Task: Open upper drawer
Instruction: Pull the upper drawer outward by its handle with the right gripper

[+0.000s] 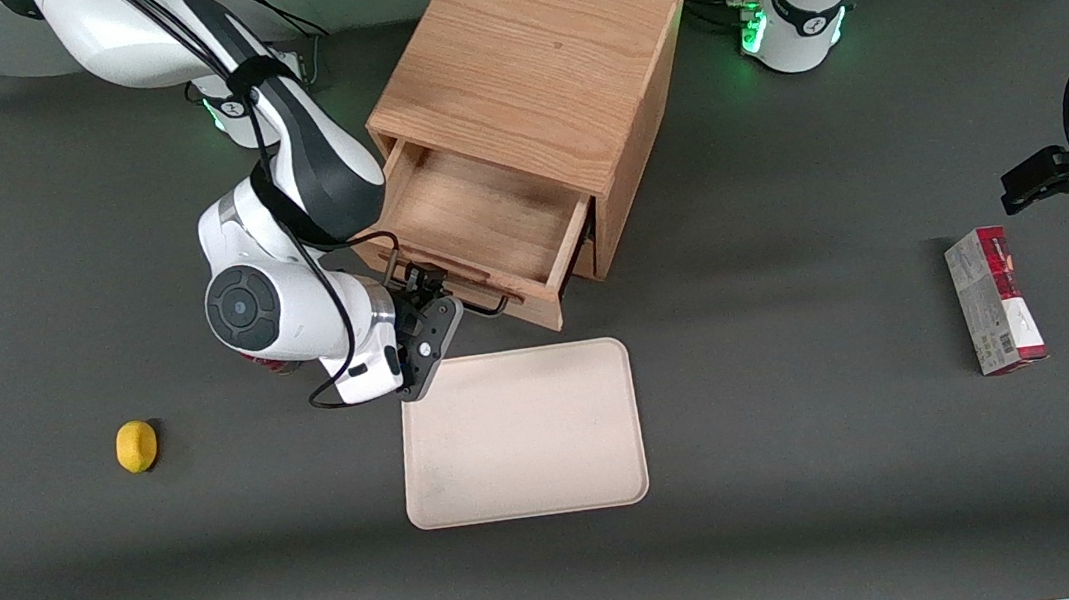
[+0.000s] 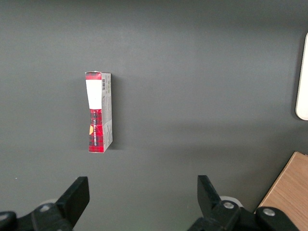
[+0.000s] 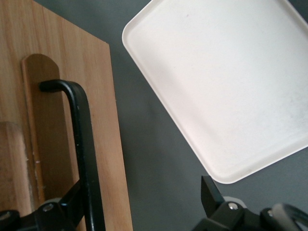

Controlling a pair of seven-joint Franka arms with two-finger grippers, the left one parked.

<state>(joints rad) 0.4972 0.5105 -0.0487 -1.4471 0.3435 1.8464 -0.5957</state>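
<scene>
While the upper drawer point(image 1: 475, 221) is standing pulled out of the cube-shaped oak cabinet point(image 1: 533, 69), showing its shallow grained box, the claw point(image 1: 429, 297) is sitting at the black wire handle point(image 3: 82, 144) with fingers apart, one on each side, beside the smooth cream tray point(image 1: 522, 434) on the grey surface point(image 1: 816, 469).

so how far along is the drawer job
Mostly done: the upper drawer is pulled well out of the cabinet, its bare inside showing. In hand: the gripper is at the drawer's front, and the wrist view shows open fingers astride the black handle. Left: perhaps a last pull, then backing away.
</scene>
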